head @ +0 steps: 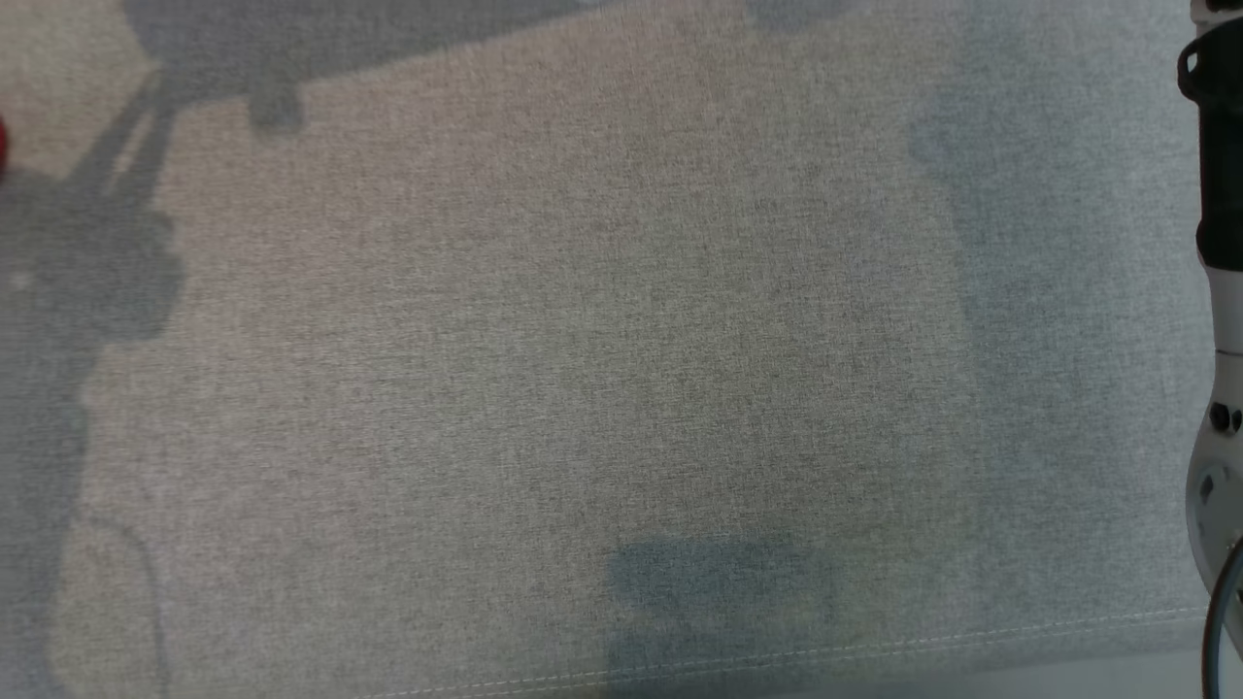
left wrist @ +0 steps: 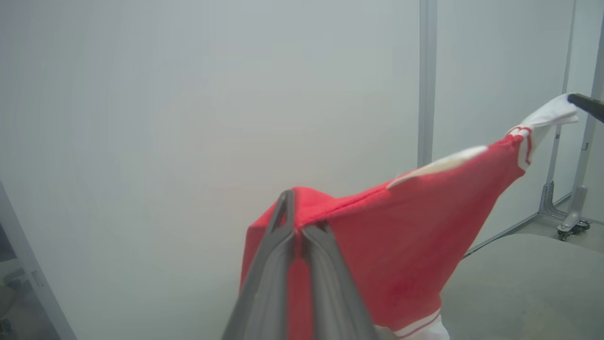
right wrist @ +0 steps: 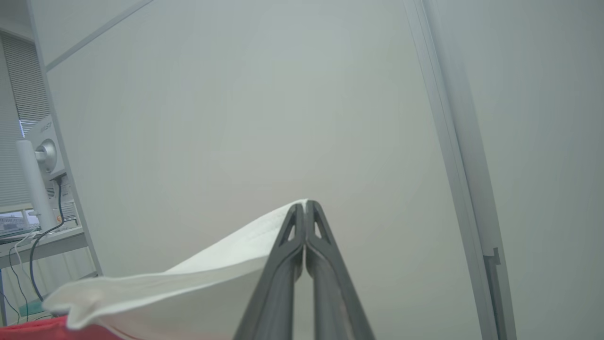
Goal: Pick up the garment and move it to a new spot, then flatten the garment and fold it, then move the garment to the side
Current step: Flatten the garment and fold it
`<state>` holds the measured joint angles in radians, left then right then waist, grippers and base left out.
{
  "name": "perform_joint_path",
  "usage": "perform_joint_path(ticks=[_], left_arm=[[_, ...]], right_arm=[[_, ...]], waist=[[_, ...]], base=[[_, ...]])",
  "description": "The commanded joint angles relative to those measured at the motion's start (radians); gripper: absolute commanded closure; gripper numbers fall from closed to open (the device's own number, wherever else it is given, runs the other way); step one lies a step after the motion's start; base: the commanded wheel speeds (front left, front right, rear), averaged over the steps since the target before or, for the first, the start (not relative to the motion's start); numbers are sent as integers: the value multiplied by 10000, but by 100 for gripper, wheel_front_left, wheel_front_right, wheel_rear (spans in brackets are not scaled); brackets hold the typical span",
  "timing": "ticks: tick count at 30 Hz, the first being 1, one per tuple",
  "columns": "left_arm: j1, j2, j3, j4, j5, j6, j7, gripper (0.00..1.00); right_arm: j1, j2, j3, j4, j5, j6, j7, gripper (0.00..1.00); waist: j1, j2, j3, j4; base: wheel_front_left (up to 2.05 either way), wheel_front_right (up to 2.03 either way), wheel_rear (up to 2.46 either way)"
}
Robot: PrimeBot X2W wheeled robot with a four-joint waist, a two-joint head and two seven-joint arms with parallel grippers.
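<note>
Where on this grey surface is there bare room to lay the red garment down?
The grey surface is bare from the stitched front seam to the view's top. Crowded at the sides: right arm on the right edge, a sliver of something else red on the left.

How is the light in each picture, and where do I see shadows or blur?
Head view: soft, even light; broad dark shadows lie on the grey surface at upper left and bottom middle. Left wrist view: the left gripper, near the lens, is blurred; the garment is sharper. Right wrist view: flat light, no glare; the right gripper blurs near the lens.
</note>
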<state>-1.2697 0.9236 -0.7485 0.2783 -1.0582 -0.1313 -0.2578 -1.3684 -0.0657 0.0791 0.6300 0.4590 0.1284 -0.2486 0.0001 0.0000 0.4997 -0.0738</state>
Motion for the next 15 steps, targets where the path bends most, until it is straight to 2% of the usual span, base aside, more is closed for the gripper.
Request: perform_joint_path(ticks=[1, 3, 7, 10, 15], left_arm=[[598, 449, 537, -199, -213, 6, -35, 100], [969, 537, 619, -256, -157, 6, -35, 100], [2847, 583, 429, -340, -378, 6, -37, 100], [4018, 529, 248, -439, -370, 6, -38, 100], [5519, 315, 334, -470, -196, 6, -38, 100]], right_arm=[[125, 153, -41, -282, -93, 23, -96, 100], [308, 153, -84, -423, -85, 23, -110, 100], [1606, 154, 153, -918, 39, 23, 14, 100], [2884, 154, 773, -1385, 388, 23, 989, 100], [5238, 154, 1671, -2822, 1300, 23, 2851, 100]], waist=[[-1, 0, 194, -71], [-1, 0, 243, -84], [-1, 0, 195, -122], [-1, 0, 107, -119], [-1, 0, -278, -50]], base=[[0, 0, 0], [0, 0, 0], [0, 0, 0], [0, 0, 0], [0, 0, 0]])
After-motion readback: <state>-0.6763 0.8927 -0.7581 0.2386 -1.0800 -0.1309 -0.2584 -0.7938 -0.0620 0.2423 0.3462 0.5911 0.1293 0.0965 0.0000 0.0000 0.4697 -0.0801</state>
